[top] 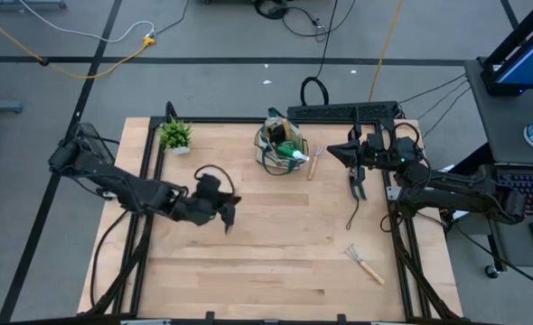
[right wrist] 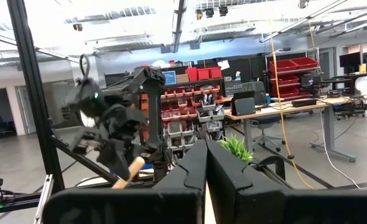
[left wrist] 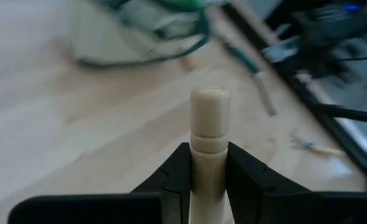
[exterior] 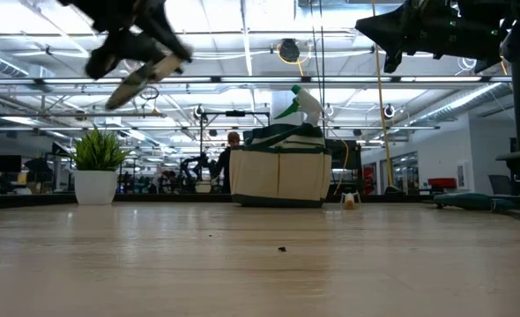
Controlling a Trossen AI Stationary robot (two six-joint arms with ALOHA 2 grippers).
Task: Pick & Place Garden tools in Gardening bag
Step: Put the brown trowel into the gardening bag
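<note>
My left gripper (top: 223,209) is shut on a wooden-handled tool, high above the table left of centre. Its silver blade (exterior: 135,86) shows in the low view. The beige gardening bag (top: 283,149) stands at the far middle with the green spray bottle (exterior: 300,104) sticking out of it. A wooden-handled fork (top: 313,163) lies just right of the bag. The black pruning shears (top: 357,186) lie further right. A hand rake (top: 366,264) lies near the right front. My right gripper (top: 337,150) is shut and empty, raised right of the bag. My left gripper pinches the tool's wooden handle (left wrist: 208,163) between its two fingers (left wrist: 177,171), a little back from the handle's rounded free end (left wrist: 209,107), which sticks out past the fingertips. The tool is lifted clear, and in the low view its blade slants downward.
A small potted plant (top: 176,135) stands at the far left of the table. Black frame rails run along the table's left and right sides. Bare wood lies in the middle and along the near edge.
</note>
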